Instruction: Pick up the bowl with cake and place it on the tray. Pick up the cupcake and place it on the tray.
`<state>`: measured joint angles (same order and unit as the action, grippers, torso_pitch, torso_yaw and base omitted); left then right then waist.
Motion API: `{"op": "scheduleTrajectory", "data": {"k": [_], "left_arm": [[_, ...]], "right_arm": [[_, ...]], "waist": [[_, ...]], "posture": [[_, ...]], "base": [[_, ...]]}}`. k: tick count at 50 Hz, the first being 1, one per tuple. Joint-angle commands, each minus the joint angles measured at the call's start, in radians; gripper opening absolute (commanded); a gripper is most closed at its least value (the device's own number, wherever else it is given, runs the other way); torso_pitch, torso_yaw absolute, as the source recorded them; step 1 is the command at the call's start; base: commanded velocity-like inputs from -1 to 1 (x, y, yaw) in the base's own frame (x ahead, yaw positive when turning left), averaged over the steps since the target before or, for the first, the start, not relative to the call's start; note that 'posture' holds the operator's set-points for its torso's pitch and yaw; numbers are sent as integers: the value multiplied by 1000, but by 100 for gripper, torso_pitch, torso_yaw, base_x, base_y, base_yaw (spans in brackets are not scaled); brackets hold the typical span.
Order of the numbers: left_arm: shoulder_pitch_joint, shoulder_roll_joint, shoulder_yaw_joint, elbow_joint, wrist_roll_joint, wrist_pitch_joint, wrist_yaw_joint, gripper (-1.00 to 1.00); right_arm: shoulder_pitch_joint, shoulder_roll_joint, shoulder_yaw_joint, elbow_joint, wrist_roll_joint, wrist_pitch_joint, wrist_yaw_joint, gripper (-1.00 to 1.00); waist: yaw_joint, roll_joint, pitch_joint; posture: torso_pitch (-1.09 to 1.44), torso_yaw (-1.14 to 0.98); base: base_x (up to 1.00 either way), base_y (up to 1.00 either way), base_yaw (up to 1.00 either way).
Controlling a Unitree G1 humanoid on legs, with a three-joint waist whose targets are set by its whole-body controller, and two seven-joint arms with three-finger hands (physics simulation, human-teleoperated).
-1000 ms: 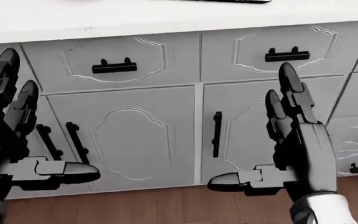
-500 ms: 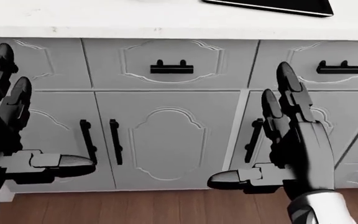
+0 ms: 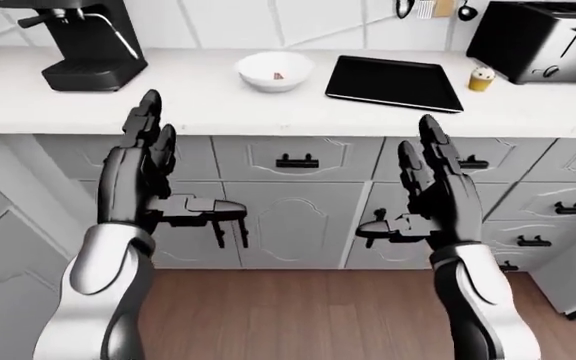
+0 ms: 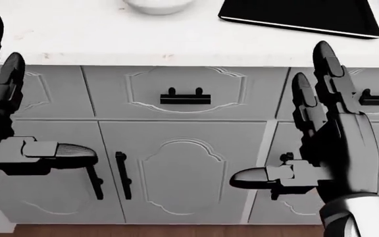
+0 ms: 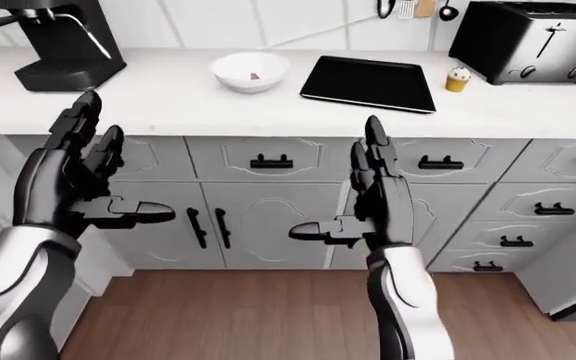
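Robot hands are being held up empty before the grey cabinets.
Fingers are being kept spread wide on the left robot hand (image 3: pixel 146 176) and the right robot hand (image 3: pixel 430 196). On the white tabletop (image 3: pixel 188 94) the bowl with cake (image 3: pixel 275 70) is being seen just left of the black tray (image 3: pixel 395 82), the cupcake (image 3: pixel 482 78) just right, beside the toaster (image 3: pixel 541 40).

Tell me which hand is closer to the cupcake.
Right. The right hand hangs open before the cabinet doors, below and left of the cupcake, which stands just right of the tray. The left hand, also open, is much farther left, beyond the bowl.
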<state>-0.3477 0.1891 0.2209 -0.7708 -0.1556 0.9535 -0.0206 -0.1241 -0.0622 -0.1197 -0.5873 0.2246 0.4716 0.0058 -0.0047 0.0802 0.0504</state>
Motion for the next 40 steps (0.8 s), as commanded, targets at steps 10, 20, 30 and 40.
{"op": "scheduleTrajectory", "data": {"k": [10, 20, 30, 40], "left_arm": [[-61, 25, 21, -57, -44, 32, 21, 100], [-52, 33, 30, -54, -58, 18, 31, 100], [-52, 39, 38, -63, -73, 27, 40, 100], [-52, 42, 39, -70, -83, 33, 48, 100]], "right_arm": [[-56, -29, -39, -135, 45, 66, -35, 100], [-46, -25, -27, -152, 38, 68, -31, 100], [-52, -21, -40, -176, 78, 92, -48, 100], [-54, -32, -52, -185, 104, 85, -60, 100]], "waist": [[-11, -85, -4], [-9, -74, -33], [43, -51, -52], [21, -109, -33]], "posture": [[0, 0], [0, 0], [0, 0], [0, 0]], "base": [[30, -5, 0], [30, -2, 0], [3, 4, 46], [0, 11, 19]]}}
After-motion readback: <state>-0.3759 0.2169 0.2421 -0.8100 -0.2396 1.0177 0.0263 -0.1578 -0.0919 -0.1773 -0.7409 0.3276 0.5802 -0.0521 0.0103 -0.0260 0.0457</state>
